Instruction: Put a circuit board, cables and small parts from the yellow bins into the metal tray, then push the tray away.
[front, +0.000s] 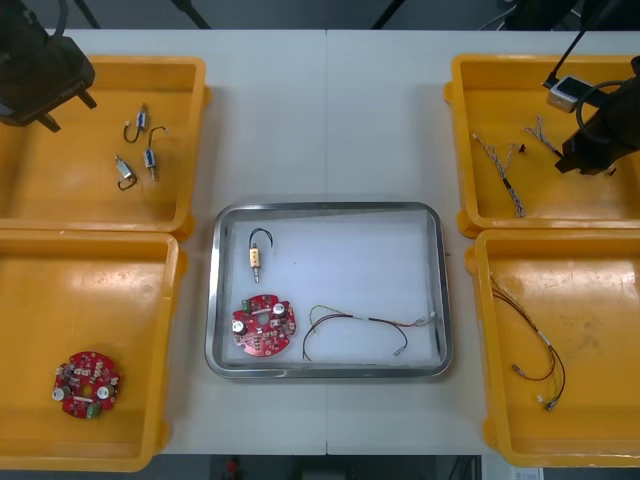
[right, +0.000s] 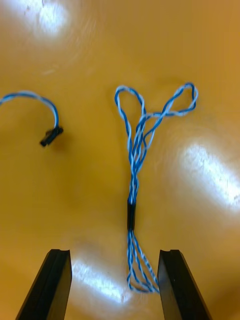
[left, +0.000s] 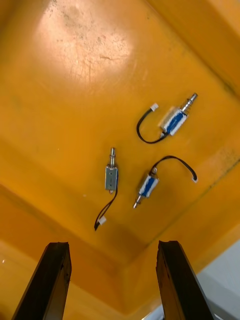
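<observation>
**Right gripper lined up on the twisted cable**

The right gripper hangs over the far right yellow bin, its jaws standing wide apart with nothing between the pads. On the bin floor beneath it lies the twisted blue and white cable. The cable's loose strands run in between the two fingers, closer to one than to the other, and its two loops fan out farther ahead. A black band binds the strands just beyond the fingertips. A second cable end lies apart to one side.

The step in hand looks to be the pickup of this cable. It would go best if the gripper shifted a little so the strands sit midway between the pads, then came straight down until the tips nearly meet the bin floor. The band is probably the best place to pinch (loose strands can slip out one by one). A slow lift should let the loops trail free without catching the neighbouring cable.

The metal tray already holds a circuit board, a small metal part and a thin dark cable. The left gripper waits over the far left bin above three small metal parts, its jaws also apart and empty.
</observation>
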